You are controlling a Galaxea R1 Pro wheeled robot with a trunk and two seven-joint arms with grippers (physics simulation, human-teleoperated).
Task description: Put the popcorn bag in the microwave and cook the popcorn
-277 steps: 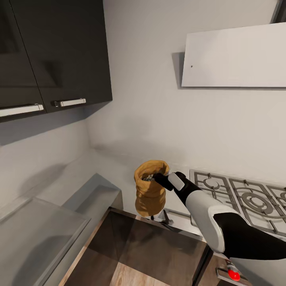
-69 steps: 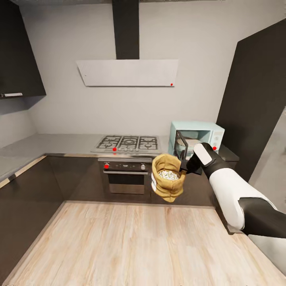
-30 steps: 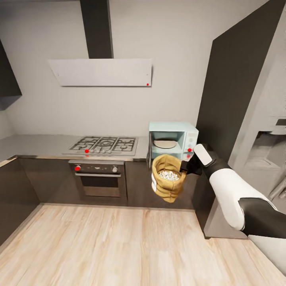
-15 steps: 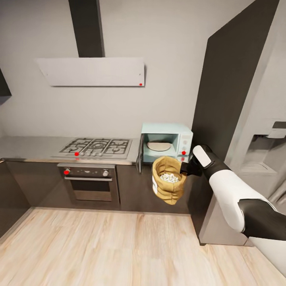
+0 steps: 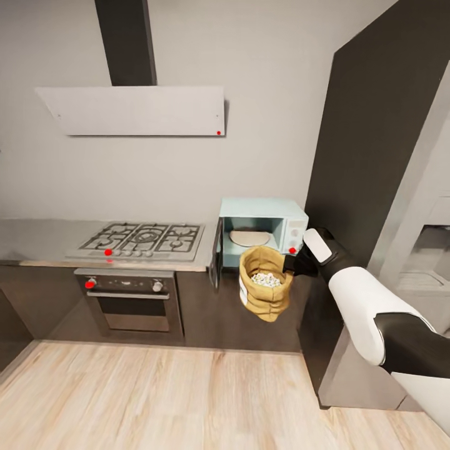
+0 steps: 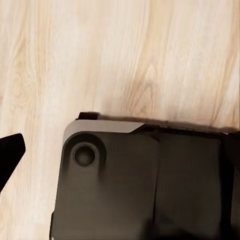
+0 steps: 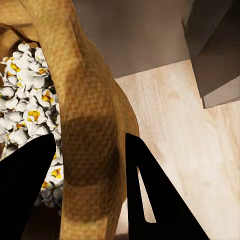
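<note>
My right gripper (image 5: pixel 291 263) is shut on the rolled rim of the tan popcorn bag (image 5: pixel 265 294), holding it in the air in front of the cabinet fronts. White-yellow popcorn (image 5: pixel 266 279) fills the bag's mouth. In the right wrist view the bag's wall (image 7: pixel 90 125) sits between the two black fingers, with popcorn (image 7: pixel 25 110) inside. The pale blue microwave (image 5: pixel 294 220) stands on the grey countertop (image 5: pixel 37 234) just behind the bag, its door (image 5: pixel 215 253) swung open to the left and a round plate inside. My left gripper (image 6: pixel 122 150) hangs open over the wooden floor.
A steel gas hob (image 5: pixel 140 240) and a built-in oven (image 5: pixel 128 300) sit left of the microwave under a white hood (image 5: pixel 134 111). A tall dark cabinet (image 5: pixel 375 156) rises right of the microwave. My dark base (image 6: pixel 145 185) shows under the left wrist.
The camera has turned and moved, so the microwave now stands straight ahead behind the bag. The bag stays held the same way in my right gripper.
</note>
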